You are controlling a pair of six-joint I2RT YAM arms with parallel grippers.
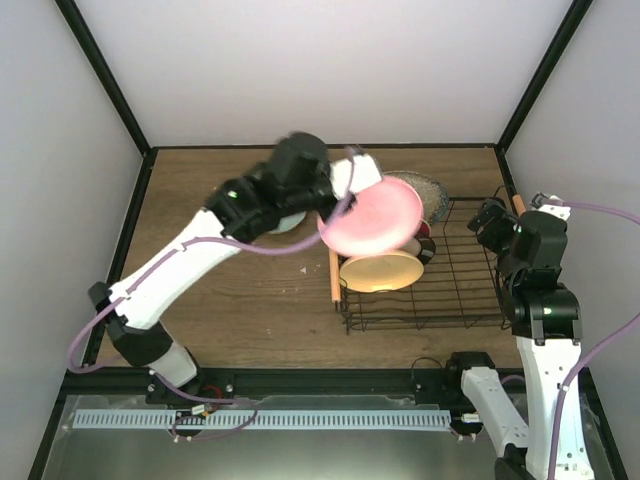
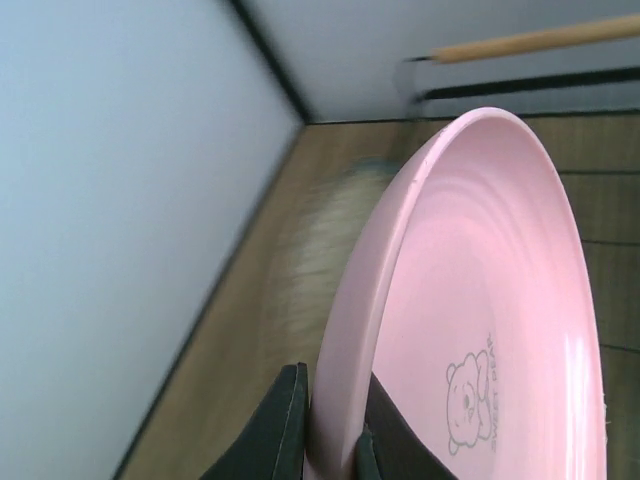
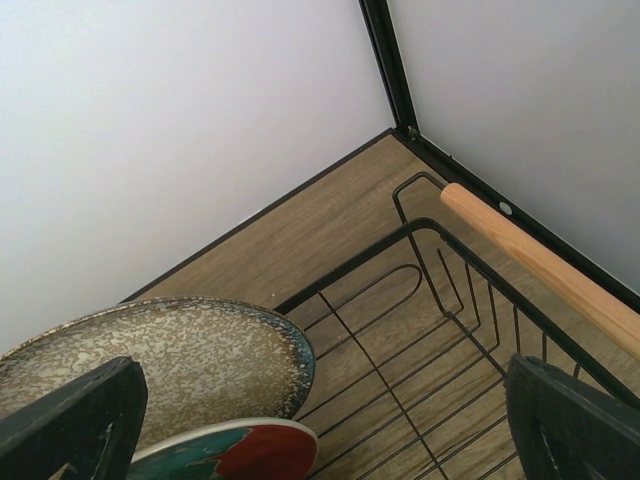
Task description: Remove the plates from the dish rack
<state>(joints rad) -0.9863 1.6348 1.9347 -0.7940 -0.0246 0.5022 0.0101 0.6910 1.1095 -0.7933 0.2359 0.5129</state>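
Observation:
My left gripper (image 1: pixel 337 197) is shut on the rim of the pink plate (image 1: pixel 368 216) and holds it tilted above the left edge of the black wire dish rack (image 1: pixel 460 290). The left wrist view shows the fingers (image 2: pixel 285 425) clamped on the pink plate (image 2: pixel 480 320). In the rack stand the orange-yellow plate (image 1: pixel 380 271), the grey speckled plate (image 1: pixel 432 190) and slivers of the red plate (image 1: pixel 424 231) and the dark-rimmed plate (image 1: pixel 427 251). My right gripper (image 1: pixel 490 222) is open over the rack's right side, near the grey plate (image 3: pixel 150 360) and red plate (image 3: pixel 240 455).
A pale plate (image 1: pixel 288 223) lies on the wooden table under my left arm, mostly hidden. The rack's wooden handles run along its left side (image 1: pixel 333 275) and right side (image 3: pixel 540 265). Black frame posts and white walls close in the table at the back and sides.

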